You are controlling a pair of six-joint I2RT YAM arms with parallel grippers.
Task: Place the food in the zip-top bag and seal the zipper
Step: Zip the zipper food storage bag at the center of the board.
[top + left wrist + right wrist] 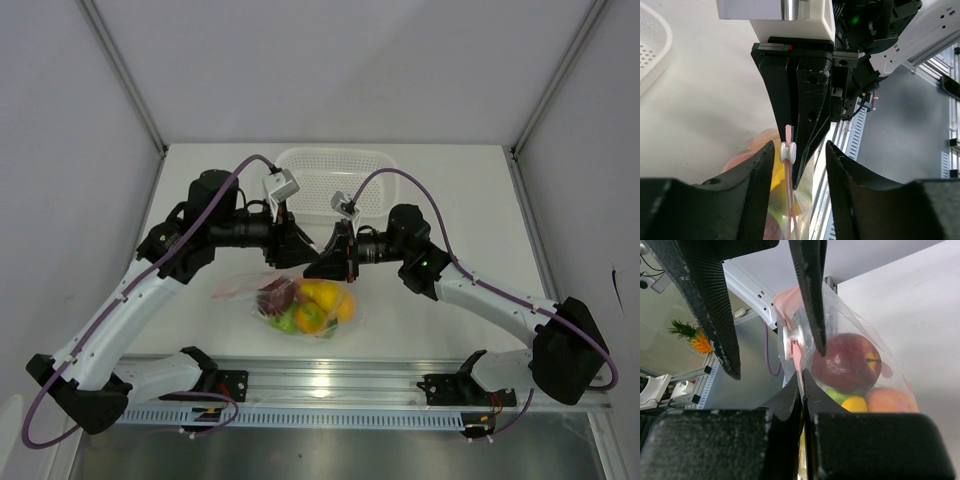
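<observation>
The clear zip-top bag (262, 311) hangs at the table's front middle, holding the food: a dark red apple (847, 362), a peach (890, 400), a yellow fruit (855, 403) and a green one (836, 394). My right gripper (802, 375) is shut on the pink zipper (791, 200) at the bag's top edge. My left gripper (800, 147) faces it, open. The zipper's white slider (788, 151) sits between the left fingers, close to one pad and not pinched. Both grippers meet above the bag (312, 255).
A white perforated basket (335, 165) stands at the back of the table behind the grippers. The aluminium rail with the arm bases (330, 385) runs along the near edge just in front of the bag.
</observation>
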